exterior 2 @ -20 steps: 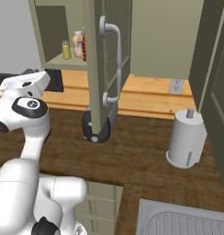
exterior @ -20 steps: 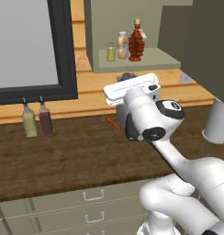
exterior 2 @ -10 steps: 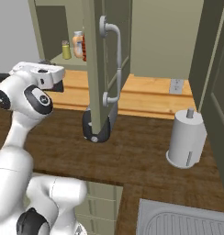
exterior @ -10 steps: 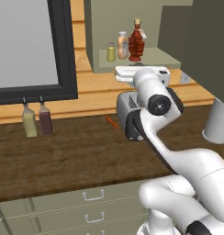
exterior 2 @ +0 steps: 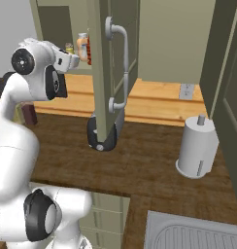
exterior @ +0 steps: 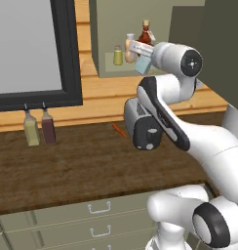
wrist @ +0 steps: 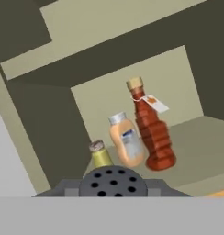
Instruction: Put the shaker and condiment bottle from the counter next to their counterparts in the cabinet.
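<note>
I am holding the shaker in my gripper, jaws closed narrow on it, its holed grey cap sitting at the bottom of the hand view. I am hovering at the open cabinet mouth. The red bottle is standing on the shelf, touching the orange bottle (yellow-green shaker just beside). Two bottles are standing on the counter.
</note>
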### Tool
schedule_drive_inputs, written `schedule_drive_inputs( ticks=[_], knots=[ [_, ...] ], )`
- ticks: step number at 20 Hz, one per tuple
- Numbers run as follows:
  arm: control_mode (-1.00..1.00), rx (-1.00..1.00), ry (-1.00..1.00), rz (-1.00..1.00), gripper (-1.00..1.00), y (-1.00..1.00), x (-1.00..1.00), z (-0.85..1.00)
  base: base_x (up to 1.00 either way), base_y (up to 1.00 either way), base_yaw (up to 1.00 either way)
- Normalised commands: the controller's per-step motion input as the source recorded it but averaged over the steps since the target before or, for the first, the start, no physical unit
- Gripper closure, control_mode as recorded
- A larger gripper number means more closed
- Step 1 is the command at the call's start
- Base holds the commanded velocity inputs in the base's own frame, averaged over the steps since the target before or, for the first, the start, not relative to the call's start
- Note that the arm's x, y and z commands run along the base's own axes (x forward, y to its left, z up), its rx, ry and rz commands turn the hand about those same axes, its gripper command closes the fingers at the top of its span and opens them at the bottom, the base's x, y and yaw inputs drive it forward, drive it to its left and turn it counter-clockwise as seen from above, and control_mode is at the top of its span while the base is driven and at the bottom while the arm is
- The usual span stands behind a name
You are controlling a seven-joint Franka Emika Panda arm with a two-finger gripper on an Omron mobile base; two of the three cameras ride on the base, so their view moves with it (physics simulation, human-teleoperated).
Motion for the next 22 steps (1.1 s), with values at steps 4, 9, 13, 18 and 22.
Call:
schedule_drive_inputs(
  ticks=[4, 9, 13, 18, 22],
  knots=[
    [-1.0, 0.0, 0.03, 0.01, 1.0, 0.24, 0.08, 0.06, 0.0, 0.0, 0.0],
    [-1.0, -0.21, -0.01, 0.09, 1.0, 0.27, 0.0, 0.0, 0.0, 0.0, 0.0],
    [-1.0, -0.41, -0.04, 0.14, 1.0, 0.25, 0.0, -0.36, 0.0, 0.0, 0.0],
    [-1.0, -0.05, 0.0, 0.06, 1.0, 0.05, 0.05, -0.07, 0.0, 0.0, 0.0],
    [-1.0, 0.0, 0.01, 0.05, 1.0, 0.0, 0.19, 0.0, 0.0, 0.0, 0.0]
  ],
)
